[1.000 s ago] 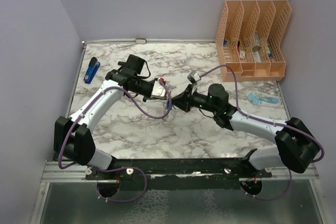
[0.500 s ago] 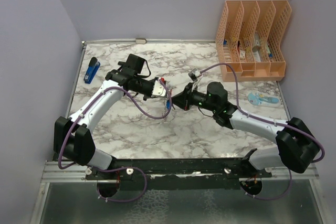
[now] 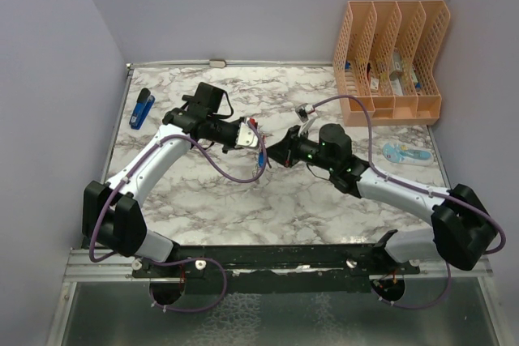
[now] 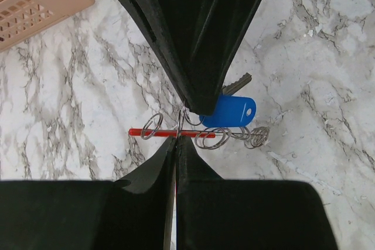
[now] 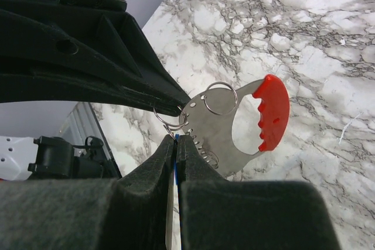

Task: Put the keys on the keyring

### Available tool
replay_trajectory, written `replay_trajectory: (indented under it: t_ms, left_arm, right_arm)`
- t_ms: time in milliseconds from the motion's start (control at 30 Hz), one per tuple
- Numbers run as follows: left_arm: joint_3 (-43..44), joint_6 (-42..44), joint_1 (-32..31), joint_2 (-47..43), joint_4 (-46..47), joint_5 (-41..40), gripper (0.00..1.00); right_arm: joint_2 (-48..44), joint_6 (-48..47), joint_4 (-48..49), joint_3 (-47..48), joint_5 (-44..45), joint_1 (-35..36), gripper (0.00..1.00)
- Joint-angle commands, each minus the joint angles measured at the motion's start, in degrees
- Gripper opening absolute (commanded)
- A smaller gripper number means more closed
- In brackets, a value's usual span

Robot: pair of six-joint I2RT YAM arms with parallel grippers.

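The keyring is a silvery plate with a red crescent and several wire rings. My left gripper is shut on its edge and holds it above the table; it shows edge-on in the left wrist view. My right gripper is shut on the blue-headed key, whose metal blade sticks out behind. The key's wire ring touches the plate's corner beside the left fingers. In the top view the left gripper and the right gripper meet tip to tip at mid-table.
An orange file organiser stands at the back right, with a light-blue item in front of it. A dark-blue stapler lies at the back left. The marble table has walls on the left, the back and the right.
My right gripper has shifted slightly left and up, closer to the left gripper, with the key in it. The left gripper has barely moved.
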Motion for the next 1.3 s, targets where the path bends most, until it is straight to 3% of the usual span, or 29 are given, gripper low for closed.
replay_trajectory:
  t_ms: [0, 1267]
  left_arm:
    - [0.0, -0.9, -0.2, -2.3, 3.3, 0.3, 0.00]
    - [1.2, -4.5, -0.2, -2.0, 3.8, 4.6, 0.00]
  right_arm:
    - [-2.1, 3.6, -5.7, 1.6, 4.1, 0.1, 0.01]
    - [0.1, 16.9, -8.8, 0.6, 5.1, -1.4, 0.01]
